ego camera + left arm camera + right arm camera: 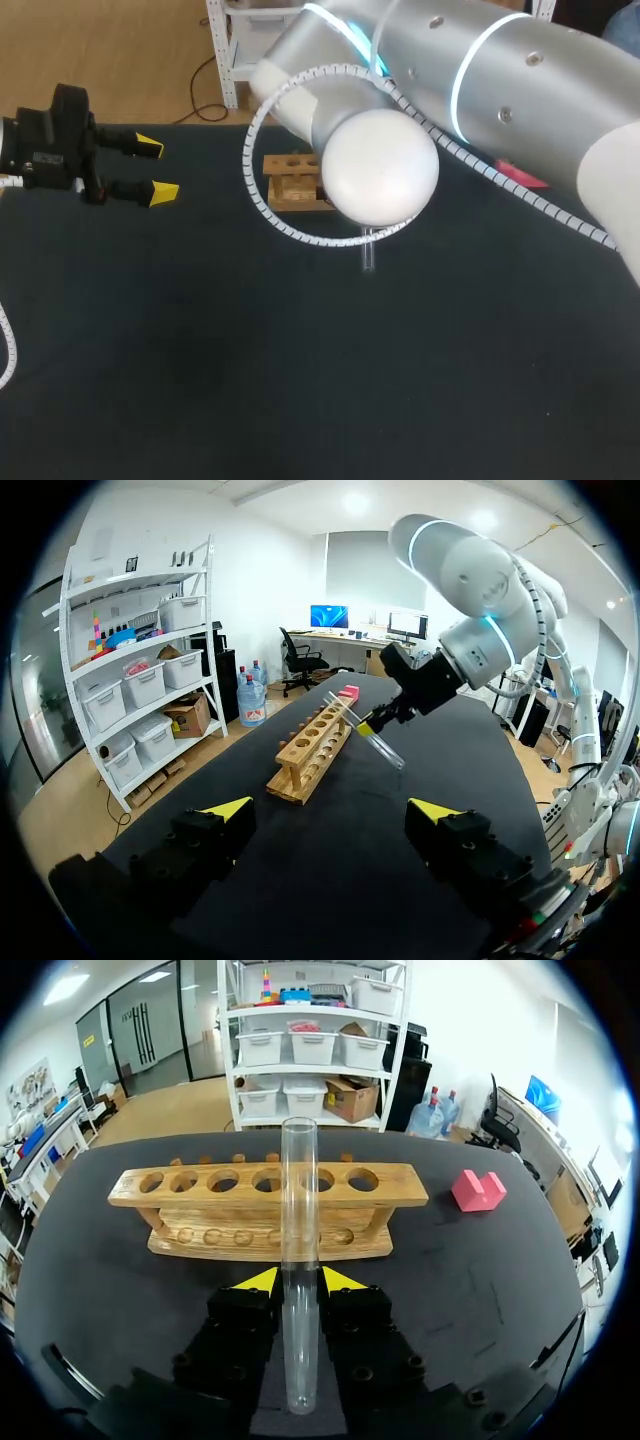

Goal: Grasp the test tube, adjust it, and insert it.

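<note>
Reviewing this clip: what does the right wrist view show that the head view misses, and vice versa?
Right wrist only: the right gripper shut on the test tube, and the whole top row of holes in the rack. Head only: the left gripper, open, apart from the rack. Both: the rack, a bit of the test tube, the pink block.

The dark worktop (300, 380) carries a wooden rack (288, 188) standing upright near its far edge, with a pink block (478, 1190) lying apart from one end of the rack.
</note>
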You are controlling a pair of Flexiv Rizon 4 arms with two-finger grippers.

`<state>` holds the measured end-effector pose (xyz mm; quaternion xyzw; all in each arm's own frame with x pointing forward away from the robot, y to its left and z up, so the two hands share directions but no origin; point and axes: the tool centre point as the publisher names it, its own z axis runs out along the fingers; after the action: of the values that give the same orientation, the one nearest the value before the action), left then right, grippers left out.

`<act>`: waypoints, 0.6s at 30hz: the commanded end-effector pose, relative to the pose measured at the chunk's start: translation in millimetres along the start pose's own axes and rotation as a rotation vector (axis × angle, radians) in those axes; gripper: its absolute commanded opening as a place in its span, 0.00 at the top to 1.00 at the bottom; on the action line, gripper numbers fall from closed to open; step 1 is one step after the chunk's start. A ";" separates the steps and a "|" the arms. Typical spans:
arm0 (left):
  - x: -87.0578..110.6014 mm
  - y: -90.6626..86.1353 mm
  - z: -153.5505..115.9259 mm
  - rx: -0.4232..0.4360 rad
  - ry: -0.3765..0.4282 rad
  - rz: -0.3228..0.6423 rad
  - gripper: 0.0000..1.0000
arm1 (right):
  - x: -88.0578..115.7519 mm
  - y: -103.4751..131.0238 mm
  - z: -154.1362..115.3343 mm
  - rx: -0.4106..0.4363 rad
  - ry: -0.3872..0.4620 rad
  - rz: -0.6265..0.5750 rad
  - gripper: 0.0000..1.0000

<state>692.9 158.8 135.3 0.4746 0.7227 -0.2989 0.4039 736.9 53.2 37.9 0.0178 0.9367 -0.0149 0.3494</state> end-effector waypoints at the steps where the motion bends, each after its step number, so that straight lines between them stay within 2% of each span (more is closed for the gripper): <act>1: 1.8 0.1 -0.1 -0.001 -0.007 0.004 0.00 | -3.0 0.2 0.6 0.003 0.007 0.000 1.00; 11: 1.8 0.1 -0.1 -0.001 -0.007 0.004 0.00 | -9.1 -3.7 -35.0 -0.016 -0.069 0.032 1.00; 18: 1.8 0.1 -0.1 -0.001 -0.007 0.004 0.00 | -17.1 -8.2 -59.2 -0.052 -0.193 0.080 1.00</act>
<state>692.9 158.9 135.2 0.4746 0.7227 -0.2989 0.4039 733.9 58.3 85.4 0.0513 0.9214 0.0004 0.3853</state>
